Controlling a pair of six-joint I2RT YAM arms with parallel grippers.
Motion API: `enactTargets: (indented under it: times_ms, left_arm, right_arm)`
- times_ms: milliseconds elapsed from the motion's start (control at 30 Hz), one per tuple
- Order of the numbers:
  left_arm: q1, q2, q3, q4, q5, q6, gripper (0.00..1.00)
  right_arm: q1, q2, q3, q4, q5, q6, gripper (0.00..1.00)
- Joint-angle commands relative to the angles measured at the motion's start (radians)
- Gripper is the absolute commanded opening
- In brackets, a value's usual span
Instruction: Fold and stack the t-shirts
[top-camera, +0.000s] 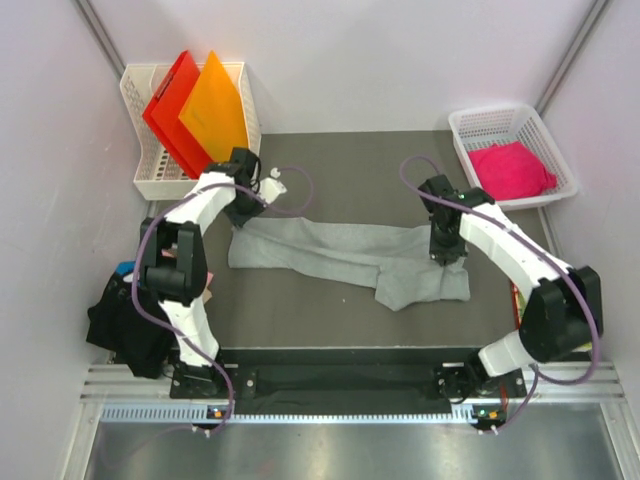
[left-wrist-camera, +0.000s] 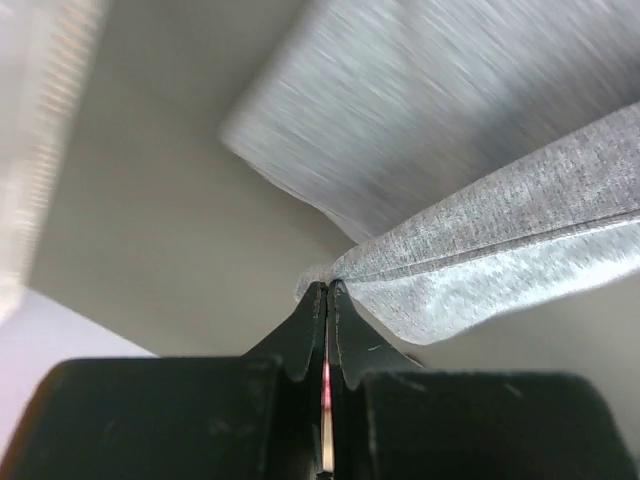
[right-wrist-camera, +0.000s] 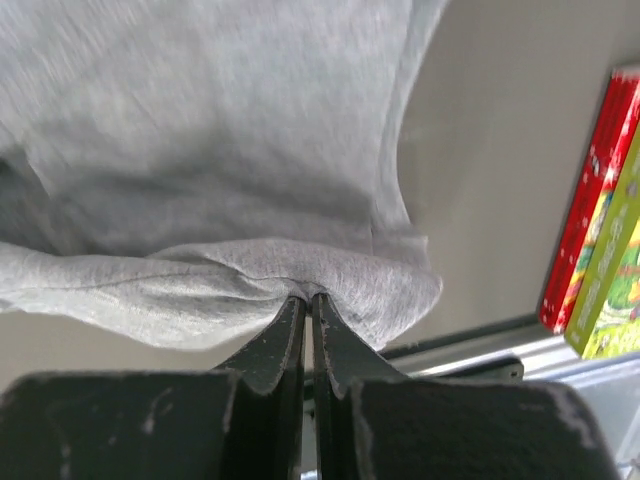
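Top view, grey tee (top-camera: 340, 255): bunched into a long strip across the mid desk (top-camera: 330, 170), strung between both arms.
Top view, left tool (top-camera: 243, 212) and right tool (top-camera: 447, 258): one at each end of the strip.
Top view, other tees: pink tee (top-camera: 512, 168) in the white basket (top-camera: 470, 125); black tee (top-camera: 125, 320) heaped at the desk's left edge.
Left wrist, tool: jaws pressed tight on a folded grey edge, cloth trailing right.
Right wrist, tool: jaws closed on a gathered grey hem; green book (right-wrist-camera: 610, 270) close by.
Step, judged: spreading the tee. Lift both ends level, pull apart gently until flat, and lay it down without letting the pinch slip.
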Motion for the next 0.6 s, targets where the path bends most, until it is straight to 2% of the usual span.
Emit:
enactTargets:
  times_ms: [0,67,100,133,167,200,233,267,333,467,567]
  left_arm:
    - [0.004,0.081,0.151,0.020,-0.081,0.009,0.00]
    - [0.004,0.104,0.170,0.037,-0.106,0.012,0.00]
    - [0.004,0.118,0.178,0.058,-0.117,0.003,0.09]
    - [0.004,0.123,0.178,0.068,-0.133,0.000,0.20]
    - [0.004,0.126,0.176,0.077,-0.144,-0.008,0.34]
    - [0.004,0.124,0.167,0.086,-0.150,-0.020,0.56]
    - [0.004,0.121,0.160,0.088,-0.157,-0.025,0.71]
    - [0.004,0.114,0.150,0.094,-0.160,-0.029,0.83]
    - [0.003,0.079,0.112,0.108,-0.163,-0.038,0.99]
    - [-0.023,-0.023,0.054,0.097,-0.125,-0.071,0.99]
    - [-0.075,-0.116,0.025,0.024,-0.080,-0.118,0.99]
  right_arm:
    - [-0.038,0.092,0.114,0.087,0.034,-0.062,0.00]
    - [-0.050,0.141,0.143,0.100,0.031,-0.069,0.02]
    - [-0.052,0.158,0.151,0.111,0.034,-0.074,0.05]
    - [-0.053,0.175,0.158,0.119,0.034,-0.076,0.11]
    - [-0.056,0.207,0.163,0.124,0.032,-0.082,0.23]
    - [-0.058,0.223,0.166,0.133,0.031,-0.085,0.29]
    - [-0.059,0.238,0.175,0.136,0.032,-0.088,0.36]
    - [-0.064,0.263,0.180,0.137,0.032,-0.094,0.51]
    - [-0.070,0.283,0.203,0.148,0.051,-0.100,0.61]
    - [-0.108,0.364,0.311,0.124,0.095,-0.128,0.65]
    - [-0.101,0.340,0.376,0.072,0.065,-0.125,0.65]
